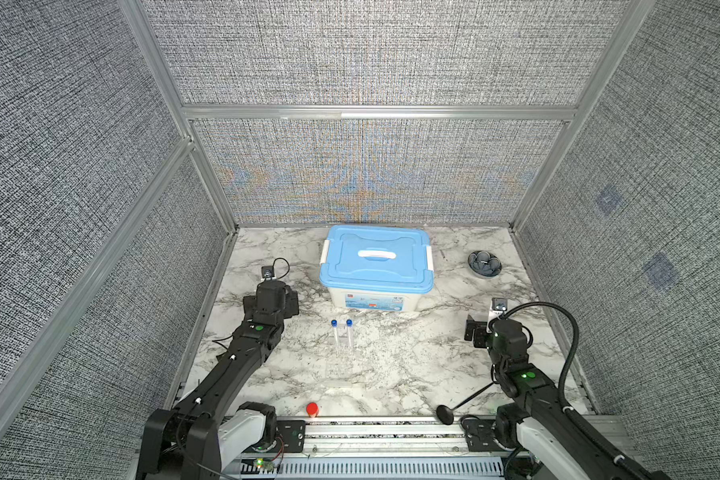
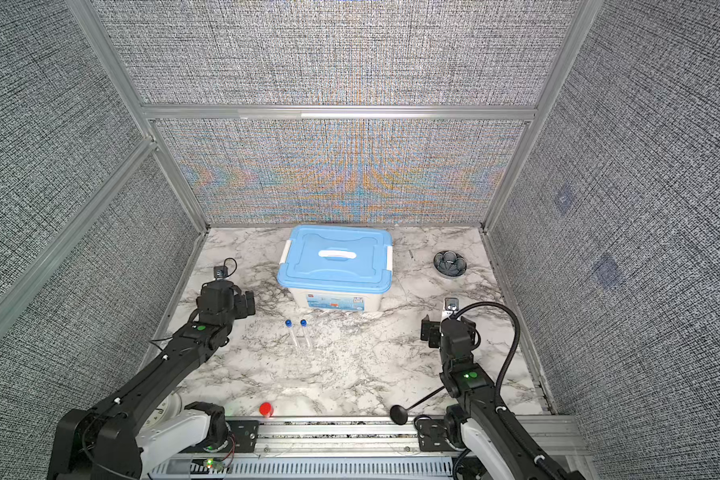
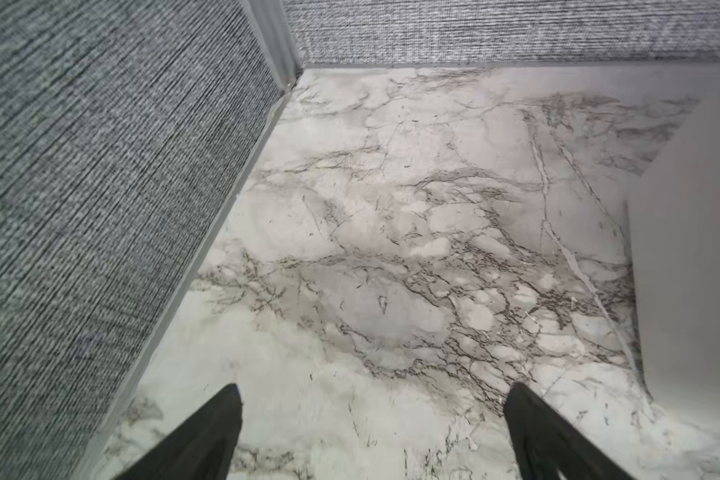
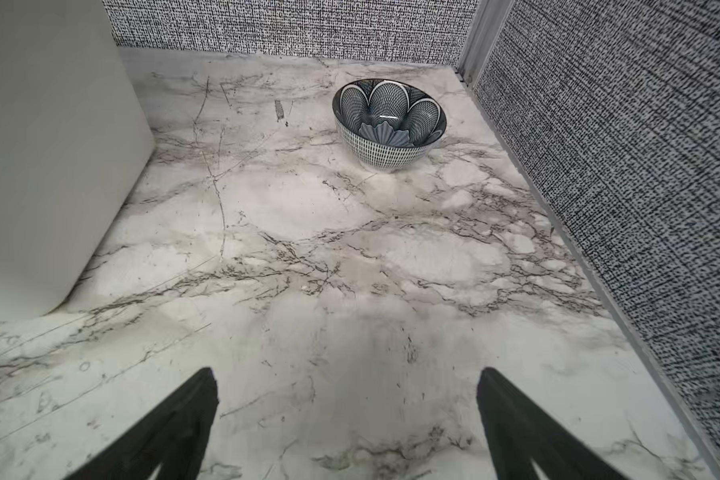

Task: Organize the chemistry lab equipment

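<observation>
You're in a robot test cell: grey woven panels [image 1: 371, 54] on aluminium extrusion framing [image 1: 379, 113] box in a marble-print desk [image 1: 391, 374]. Left arm [image 1: 242, 353] and right arm [image 1: 516, 378] are bolted to a slotted rail [image 1: 383, 430] along the desk's front edge, with a vented cable duct [image 1: 391, 468] below it.

Both top views high, sharing whole table [image 1: 391, 374]; wrist views low, close

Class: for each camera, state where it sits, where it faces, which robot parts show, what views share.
Top views: high above the near edge, looking down-forward over the table, box, tubes; left arm and right arm show.
Left wrist: on the left arm, facing the far-left corner; open left hand shows.
Right wrist: on the right arm, facing the bowl; open right hand shows.
Shared: every view shows the box.
</observation>
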Motion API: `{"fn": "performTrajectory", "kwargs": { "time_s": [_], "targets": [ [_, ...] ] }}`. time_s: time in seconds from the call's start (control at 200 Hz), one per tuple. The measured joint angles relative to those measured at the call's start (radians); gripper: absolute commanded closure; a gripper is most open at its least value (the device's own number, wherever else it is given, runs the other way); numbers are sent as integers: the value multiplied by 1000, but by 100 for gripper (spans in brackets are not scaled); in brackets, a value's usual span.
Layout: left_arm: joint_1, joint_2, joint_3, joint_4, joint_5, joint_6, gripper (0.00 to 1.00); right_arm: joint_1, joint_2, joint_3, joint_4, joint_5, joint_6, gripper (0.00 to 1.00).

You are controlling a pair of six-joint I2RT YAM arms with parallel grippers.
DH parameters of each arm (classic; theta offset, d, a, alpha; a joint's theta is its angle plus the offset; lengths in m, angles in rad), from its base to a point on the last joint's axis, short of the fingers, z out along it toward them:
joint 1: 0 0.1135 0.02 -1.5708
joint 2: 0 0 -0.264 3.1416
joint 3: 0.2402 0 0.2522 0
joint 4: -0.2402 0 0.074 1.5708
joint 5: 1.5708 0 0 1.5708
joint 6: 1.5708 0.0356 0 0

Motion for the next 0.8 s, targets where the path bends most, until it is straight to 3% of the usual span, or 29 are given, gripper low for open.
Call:
{"fn": "performTrajectory", "kwargs": {
  "time_s": [0.21,0.455,0.605,0.8],
  "targets": [
    [3,93,-171,408,56,188,1,-64,198,-2,231,-74,-29,1],
    [16,313,-229,769,59,220,1,-153,541,47,572,-177,-50,1],
    [59,327,-226,845,98,214,1,-172,782,64,794,-208,-55,1],
    [174,403,-228,934,168,133,1,-171,781,188,758,-196,-53,1]
  ]
}}
